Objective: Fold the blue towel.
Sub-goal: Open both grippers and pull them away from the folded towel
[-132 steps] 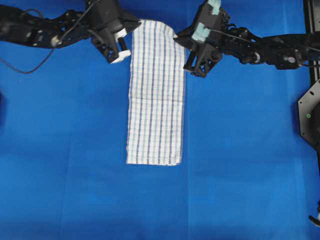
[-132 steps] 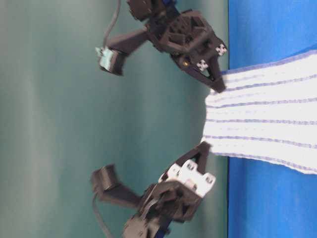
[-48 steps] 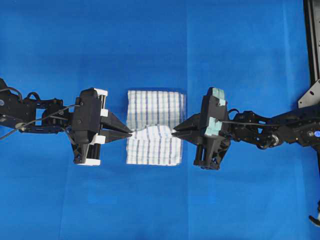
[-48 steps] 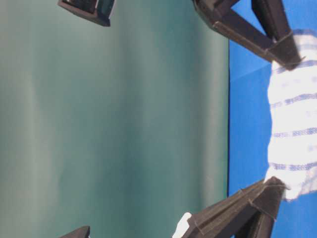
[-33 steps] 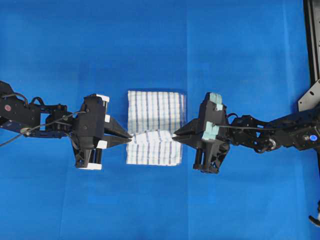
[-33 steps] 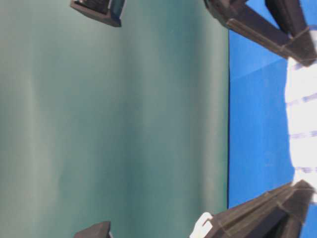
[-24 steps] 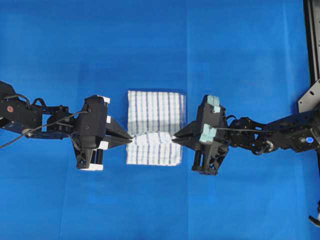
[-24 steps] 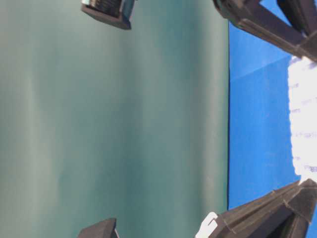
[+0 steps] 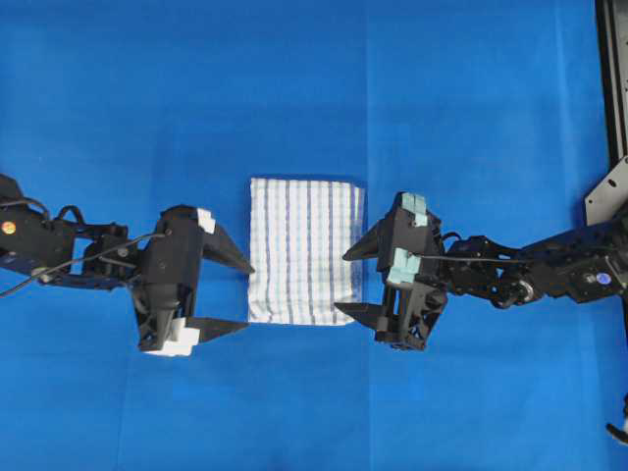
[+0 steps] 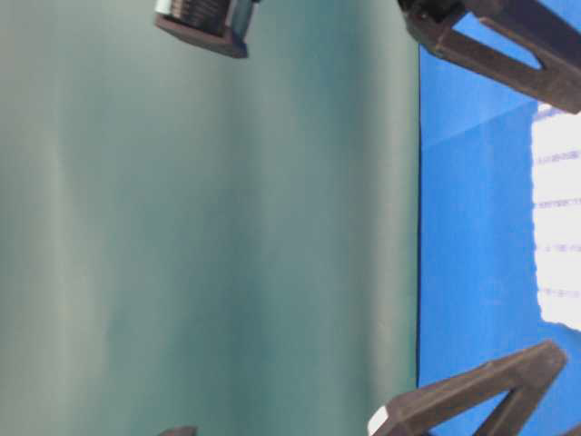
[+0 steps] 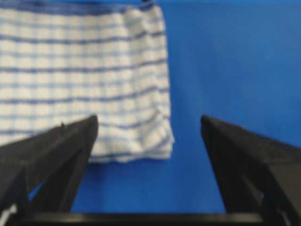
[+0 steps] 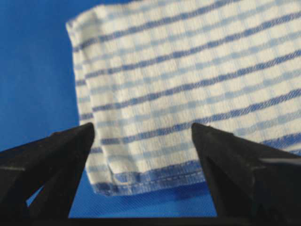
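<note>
The blue towel (image 9: 306,250), white with thin blue stripes, lies flat on the table, folded over into a short stack. My left gripper (image 9: 240,294) stands open just off the towel's near left corner, holding nothing. My right gripper (image 9: 341,283) is open at the near right corner, its fingertips either side of the hem. The left wrist view shows the towel (image 11: 84,80) ahead of the open left gripper (image 11: 148,125). In the right wrist view the stitched towel (image 12: 188,89) lies beyond the open right gripper (image 12: 143,127). The table-level view catches only the towel's edge (image 10: 558,227).
A plain blue table covering (image 9: 314,88) spreads all around the towel. A black frame (image 9: 613,88) runs along the right edge of the overhead view. A green wall (image 10: 209,227) fills most of the table-level view.
Both grippers were shut on the towel's raised edge, one at each side. They carried it toward the near end, then opened and let go. The towel now lies flat.
</note>
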`<state>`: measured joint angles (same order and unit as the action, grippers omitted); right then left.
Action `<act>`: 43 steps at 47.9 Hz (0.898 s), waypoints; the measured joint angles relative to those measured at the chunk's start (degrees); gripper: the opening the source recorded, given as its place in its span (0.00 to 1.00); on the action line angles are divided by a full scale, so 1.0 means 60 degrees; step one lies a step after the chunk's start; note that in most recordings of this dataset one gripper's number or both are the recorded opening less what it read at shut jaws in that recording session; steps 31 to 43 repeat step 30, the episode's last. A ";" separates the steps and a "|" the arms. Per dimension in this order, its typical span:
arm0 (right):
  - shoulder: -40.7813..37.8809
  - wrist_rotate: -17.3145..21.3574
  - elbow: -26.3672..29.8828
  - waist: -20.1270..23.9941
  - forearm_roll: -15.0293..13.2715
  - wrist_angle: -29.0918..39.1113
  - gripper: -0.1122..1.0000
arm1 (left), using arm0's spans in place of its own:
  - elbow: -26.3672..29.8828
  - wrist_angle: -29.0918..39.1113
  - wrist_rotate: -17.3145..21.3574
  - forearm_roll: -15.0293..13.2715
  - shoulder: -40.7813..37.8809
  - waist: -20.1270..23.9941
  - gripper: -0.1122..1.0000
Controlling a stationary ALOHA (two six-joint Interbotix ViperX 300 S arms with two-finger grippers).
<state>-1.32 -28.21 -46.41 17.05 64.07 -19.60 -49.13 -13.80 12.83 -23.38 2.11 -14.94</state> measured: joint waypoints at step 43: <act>0.4131 -0.2344 -0.1260 -0.0469 -0.0249 -0.0132 0.88 | -0.1436 0.1216 0.1304 0.0015 0.4717 0.1011 0.91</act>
